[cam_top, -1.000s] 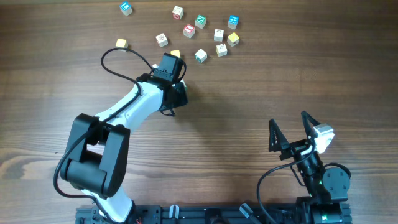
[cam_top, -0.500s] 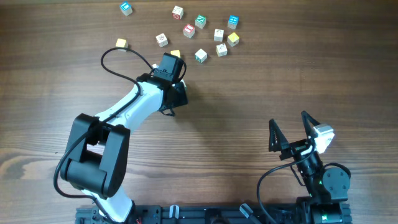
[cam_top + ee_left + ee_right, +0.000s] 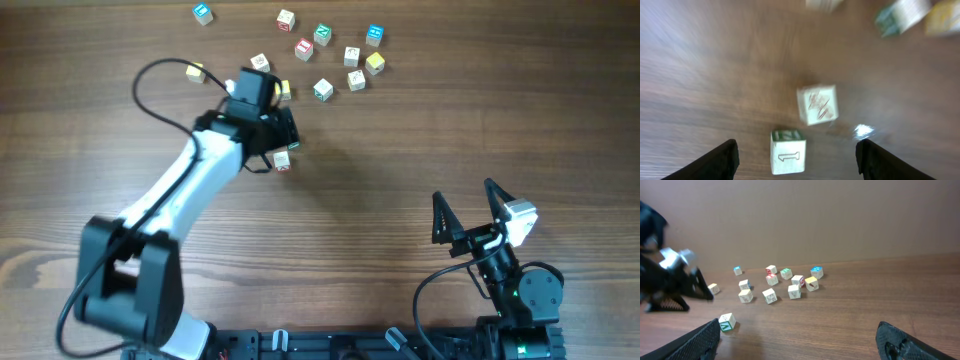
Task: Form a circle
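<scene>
Under the left gripper (image 3: 797,149), jaws wide; a cube (image 3: 788,159), apparently free.

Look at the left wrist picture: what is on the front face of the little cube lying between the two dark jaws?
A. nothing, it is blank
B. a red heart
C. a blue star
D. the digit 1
D: in the left wrist view, the front face of the nearest cube bears an outlined 1, with green marks on its top face.
</scene>
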Motion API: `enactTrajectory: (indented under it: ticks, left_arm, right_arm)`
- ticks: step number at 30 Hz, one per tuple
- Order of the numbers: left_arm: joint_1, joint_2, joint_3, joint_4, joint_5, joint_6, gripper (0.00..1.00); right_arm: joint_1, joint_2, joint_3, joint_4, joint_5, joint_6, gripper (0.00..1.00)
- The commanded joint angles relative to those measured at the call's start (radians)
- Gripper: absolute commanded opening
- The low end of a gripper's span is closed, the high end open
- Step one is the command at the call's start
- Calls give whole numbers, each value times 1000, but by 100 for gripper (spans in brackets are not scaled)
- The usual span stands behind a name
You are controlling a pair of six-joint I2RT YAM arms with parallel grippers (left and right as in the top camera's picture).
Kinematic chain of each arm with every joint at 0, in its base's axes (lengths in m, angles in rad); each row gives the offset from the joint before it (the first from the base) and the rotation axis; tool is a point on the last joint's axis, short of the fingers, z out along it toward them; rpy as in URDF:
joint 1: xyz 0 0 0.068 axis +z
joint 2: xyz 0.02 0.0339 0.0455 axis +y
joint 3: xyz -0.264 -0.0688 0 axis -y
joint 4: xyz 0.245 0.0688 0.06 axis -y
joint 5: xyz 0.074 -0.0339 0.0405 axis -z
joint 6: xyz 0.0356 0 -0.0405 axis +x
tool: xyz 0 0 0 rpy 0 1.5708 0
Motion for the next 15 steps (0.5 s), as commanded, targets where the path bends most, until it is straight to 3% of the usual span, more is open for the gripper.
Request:
enactTrajectory:
  ticks: [1,6,8,15]
  left_arm:
    - [83,-60,24,-4,-22,2,85]
    - [199,-55,24,-45,-21,2,87]
    - [224,-54,24,-76,-16,1,80]
    - [165,-51,-4,-189,-2,125,80]
  right_arm:
    - [5,-8,-1,5,9,-5,100]
    - [5,-8,-1,5,9,-5,100]
    - [5,-8,-1,5,9,-5,100]
    - [5,-8,-1,5,9,-6,100]
